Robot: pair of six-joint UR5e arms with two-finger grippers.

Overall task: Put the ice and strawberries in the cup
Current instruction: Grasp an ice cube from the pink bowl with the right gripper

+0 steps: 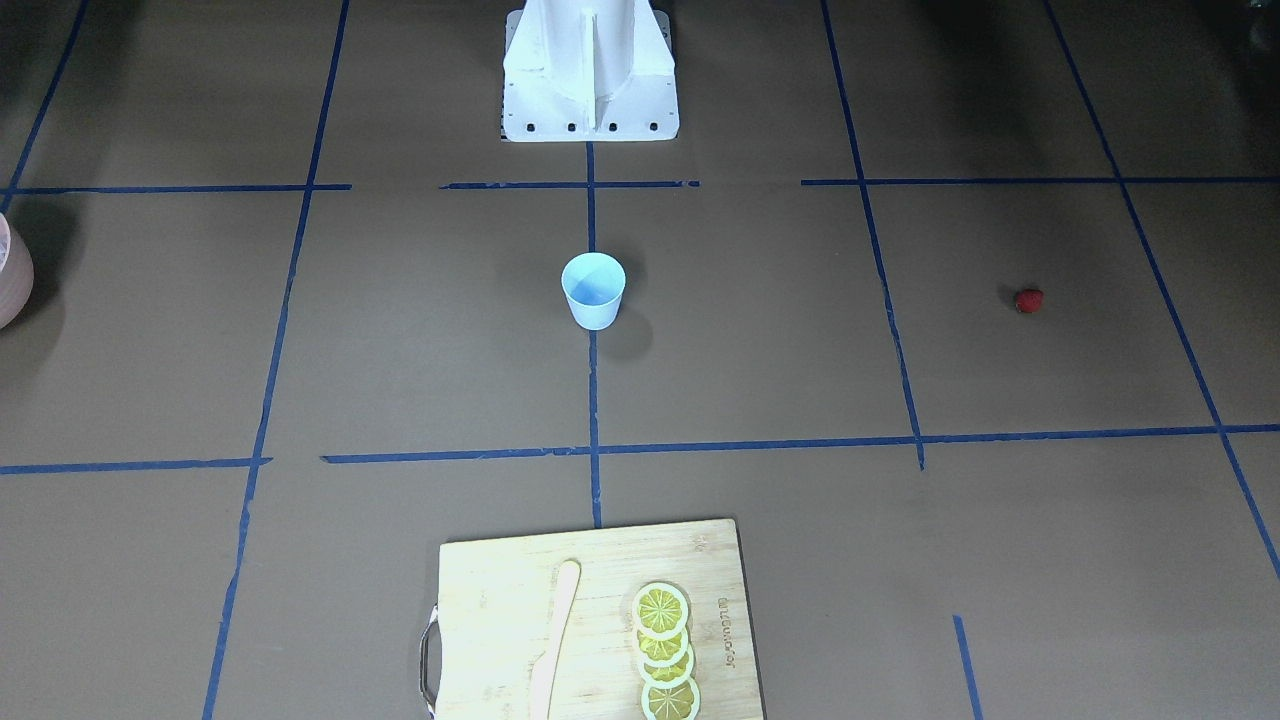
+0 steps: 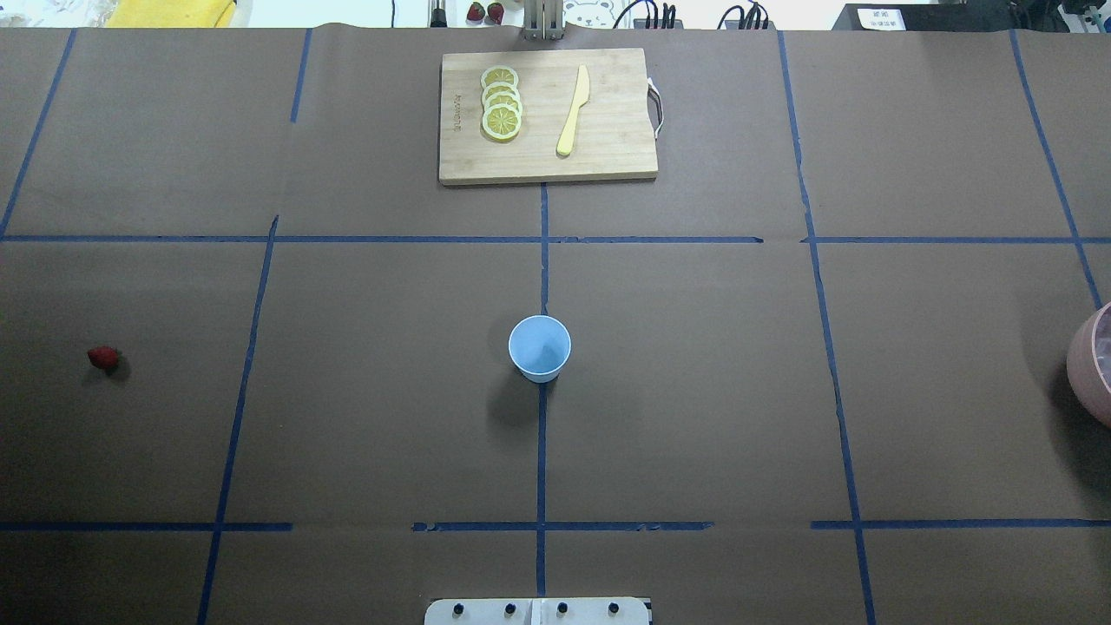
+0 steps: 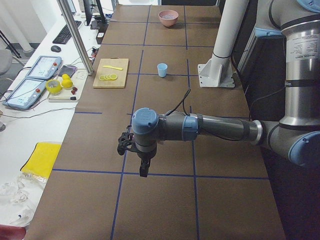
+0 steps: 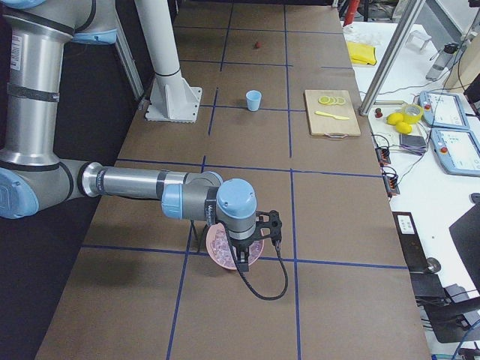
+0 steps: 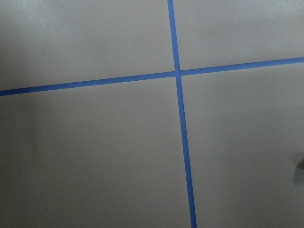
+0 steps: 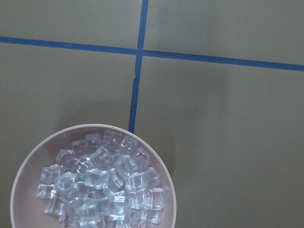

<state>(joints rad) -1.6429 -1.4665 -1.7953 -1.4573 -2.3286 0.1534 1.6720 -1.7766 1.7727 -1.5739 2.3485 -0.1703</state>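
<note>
The light-blue cup [image 2: 539, 347] stands upright at the table's middle, also in the front view [image 1: 594, 290]. One dark-red strawberry [image 2: 103, 357] lies far out on the robot's left [image 1: 1029, 300]. Several clear ice cubes [image 6: 99, 185] fill a pink bowl [image 6: 28, 161] at the table's right edge [image 2: 1094, 365]. My right gripper [image 4: 244, 262] hangs over that bowl and shows only in the right side view. My left gripper [image 3: 144, 169] hangs over bare table and shows only in the left side view. I cannot tell whether either is open or shut.
A wooden cutting board [image 2: 608, 156] at the far middle holds several lemon slices [image 2: 502, 102] and a pale knife [image 2: 573, 111]. The white robot base [image 1: 590, 70] stands at the near edge. Blue tape lines cross the brown table.
</note>
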